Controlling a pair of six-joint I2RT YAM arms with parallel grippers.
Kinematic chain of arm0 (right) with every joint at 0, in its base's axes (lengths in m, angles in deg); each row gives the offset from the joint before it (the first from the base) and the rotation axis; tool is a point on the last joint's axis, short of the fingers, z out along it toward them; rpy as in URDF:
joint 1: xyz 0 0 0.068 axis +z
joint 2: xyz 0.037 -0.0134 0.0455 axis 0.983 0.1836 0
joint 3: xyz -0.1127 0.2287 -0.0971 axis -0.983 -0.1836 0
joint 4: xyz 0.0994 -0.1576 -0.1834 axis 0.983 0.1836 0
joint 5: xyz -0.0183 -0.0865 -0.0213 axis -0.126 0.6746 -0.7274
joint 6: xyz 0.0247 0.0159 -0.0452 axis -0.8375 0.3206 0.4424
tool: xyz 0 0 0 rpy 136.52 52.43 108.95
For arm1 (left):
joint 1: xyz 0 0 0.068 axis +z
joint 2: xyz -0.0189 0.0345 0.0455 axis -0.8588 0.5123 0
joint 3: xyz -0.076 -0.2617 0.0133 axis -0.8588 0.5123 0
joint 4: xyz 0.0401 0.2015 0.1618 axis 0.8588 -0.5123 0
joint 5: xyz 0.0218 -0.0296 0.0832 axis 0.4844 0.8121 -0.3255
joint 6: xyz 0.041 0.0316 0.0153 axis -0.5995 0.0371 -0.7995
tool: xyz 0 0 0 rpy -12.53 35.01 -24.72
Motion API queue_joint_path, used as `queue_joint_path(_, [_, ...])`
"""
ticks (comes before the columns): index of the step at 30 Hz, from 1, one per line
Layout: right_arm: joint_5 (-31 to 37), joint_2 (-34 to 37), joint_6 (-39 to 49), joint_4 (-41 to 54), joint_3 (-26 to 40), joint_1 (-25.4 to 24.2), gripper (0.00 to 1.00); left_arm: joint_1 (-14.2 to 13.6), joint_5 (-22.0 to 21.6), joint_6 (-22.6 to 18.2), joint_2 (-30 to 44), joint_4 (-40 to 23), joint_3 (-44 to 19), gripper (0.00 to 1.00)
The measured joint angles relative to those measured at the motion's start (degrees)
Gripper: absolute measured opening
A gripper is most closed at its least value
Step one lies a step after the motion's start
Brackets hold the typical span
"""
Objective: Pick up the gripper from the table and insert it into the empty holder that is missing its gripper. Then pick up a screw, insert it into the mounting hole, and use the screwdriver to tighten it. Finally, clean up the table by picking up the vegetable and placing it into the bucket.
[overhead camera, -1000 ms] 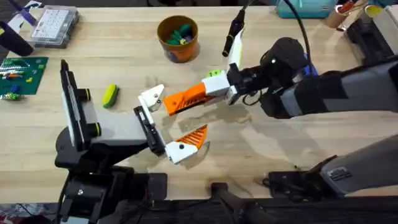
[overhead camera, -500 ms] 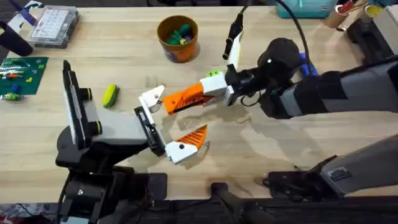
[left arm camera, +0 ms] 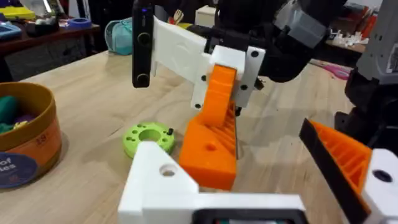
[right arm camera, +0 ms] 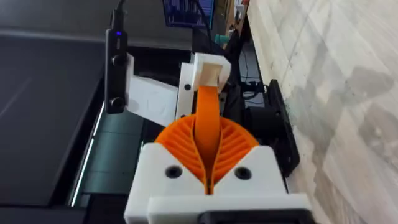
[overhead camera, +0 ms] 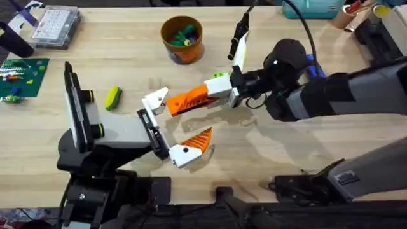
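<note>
One step is underway: you are seating the gripper [overhead camera: 188,99], which your right gripper [overhead camera: 205,97] is clamping, its tip just beside the empty holder [overhead camera: 154,100]. Left gripper [overhead camera: 170,127] is standing spread. Next, you likely need straight alignment into the holder.

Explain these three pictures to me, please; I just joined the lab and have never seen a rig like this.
These are two robot arms at a wooden table. One camera looks down from above, and one sits on each arm's wrist.

From above, the right gripper reaches in from the right. It is shut on a small orange finger, the gripper, and holds it against the white holder on the left arm. The left gripper is open and carries one orange finger already.

Also on the table are a bucket with small items inside, a yellow-green vegetable, a green ring and a clear parts box.
</note>
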Motion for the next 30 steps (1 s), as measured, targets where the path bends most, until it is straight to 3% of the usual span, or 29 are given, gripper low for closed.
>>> queue_joint_path(30, [4.1, 0.0, 0.0, 0.8, 0.0, 1.6, 0.024, 0.0, 0.0, 0.0, 0.0, 0.0, 0.0, 0.986])
